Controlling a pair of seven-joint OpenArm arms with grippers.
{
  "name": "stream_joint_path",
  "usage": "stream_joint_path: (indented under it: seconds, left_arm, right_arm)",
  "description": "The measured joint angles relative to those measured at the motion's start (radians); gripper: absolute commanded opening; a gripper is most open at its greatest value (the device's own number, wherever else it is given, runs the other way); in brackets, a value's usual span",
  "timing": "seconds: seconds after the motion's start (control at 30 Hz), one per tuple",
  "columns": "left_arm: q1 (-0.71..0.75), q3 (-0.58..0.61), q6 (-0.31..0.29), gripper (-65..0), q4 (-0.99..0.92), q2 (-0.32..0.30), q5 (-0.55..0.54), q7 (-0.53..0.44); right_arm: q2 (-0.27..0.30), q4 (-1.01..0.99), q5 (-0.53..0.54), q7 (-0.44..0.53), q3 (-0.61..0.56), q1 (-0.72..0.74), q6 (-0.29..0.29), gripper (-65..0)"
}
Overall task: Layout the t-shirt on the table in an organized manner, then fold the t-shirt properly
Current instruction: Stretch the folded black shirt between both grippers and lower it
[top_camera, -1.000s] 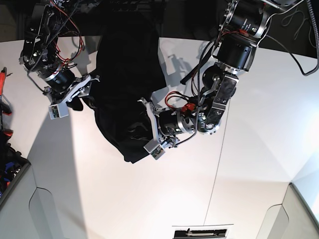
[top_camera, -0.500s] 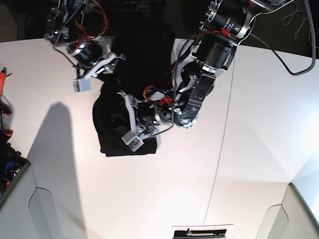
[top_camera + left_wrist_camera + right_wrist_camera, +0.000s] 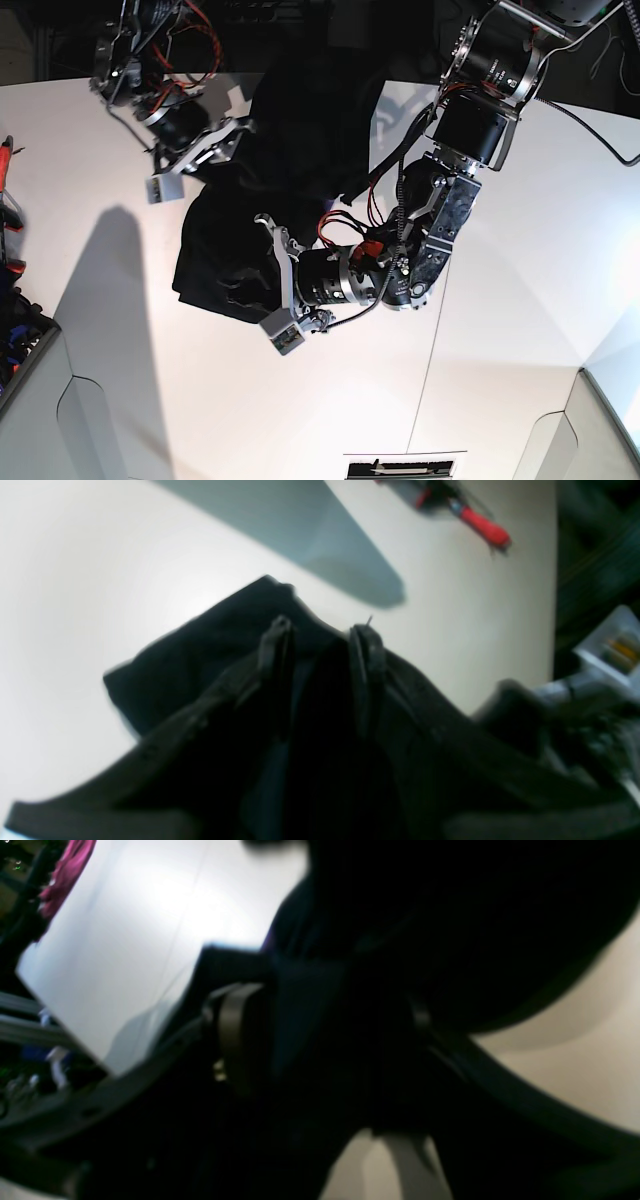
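in the left wrist view, the jaws of the left gripper (image 3: 324, 637) stand apart, with dark cloth visible through the gap. in the right wrist view, the jaws of the right gripper (image 3: 325, 1002) are shut, with cloth visible around them; whether either pair touches it cannot be told. the black t-shirt (image 3: 310, 120) lies bunched on the white table (image 3: 540, 300), running from beneath the grippers toward the top of the base view. a red-handled tool (image 3: 485, 527) appears beyond the cloth in the left wrist view.
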Motion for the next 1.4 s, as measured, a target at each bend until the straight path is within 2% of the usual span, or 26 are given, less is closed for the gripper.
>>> stream_joint_path:
  seconds: [0.17, 0.3, 0.37, 0.47, 0.6, 0.7, 0.83, 0.93, 1.07, 1.23, 1.4]
  left_arm:
    - [0.096, 0.001, 0.000, -43.5, 0.125, -0.068, -0.082, 0.069]
    - [0.195, -0.008, 0.002, -43.5, 0.232, -0.153, -0.087, 0.075]
    - [0.254, -0.054, 0.001, -43.5, 0.286, -0.168, -0.090, 0.076]
    - [0.359, -0.132, -0.003, -43.5, 0.349, -0.193, -0.133, 0.088]
    - [0.509, -0.225, 0.003, -43.5, 0.393, -0.258, -0.174, 0.107]
    - [0.606, -0.296, 0.002, -43.5, 0.396, -0.252, -0.188, 0.109]
    - [0.737, -0.404, 0.005, -43.5, 0.397, -0.257, -0.212, 0.108]
    - [0.774, -0.413, 0.007, -43.5, 0.397, -0.255, -0.240, 0.158]
    - [0.780, -0.386, 0.007, -43.5, 0.397, -0.249, -0.363, 0.168]
    - [0.776, -0.359, 0.007, -43.5, 0.393, -0.171, -0.245, 0.171]
    - [0.752, -0.293, 0.004, -43.5, 0.332, -0.166, -0.156, 0.078]
  right_arm:
    - [0.052, 0.050, 0.003, -0.012, 0.063, 0.050, 0.000, -65.0]
    - [0.066, 0.049, -0.020, -0.010, 0.113, 0.106, 0.001, -65.0]
    - [0.095, 0.036, -0.046, 0.016, 0.122, 0.160, 0.003, -65.0]
    - [0.123, -0.049, -0.098, 0.036, 0.124, 0.277, 0.004, -65.0]
    - [0.138, -0.280, -0.137, 0.049, 0.086, 0.460, 0.010, -65.0]
    - [0.140, -0.450, -0.200, 0.045, 0.020, 0.573, 0.006, -65.0]
    - [0.145, -0.534, -0.257, 0.066, -0.101, 0.633, 0.003, -65.0]
    - [0.142, -0.580, -0.298, 0.092, -0.195, 0.645, 0.007, -65.0]
    - [0.143, -0.623, -0.313, 0.093, -0.242, 0.642, 0.007, -65.0]
    - [0.143, -0.649, -0.312, 0.094, -0.243, 0.642, 0.006, -65.0]
    - [0.143, -0.651, -0.317, 0.093, -0.243, 0.643, 0.006, -65.0]
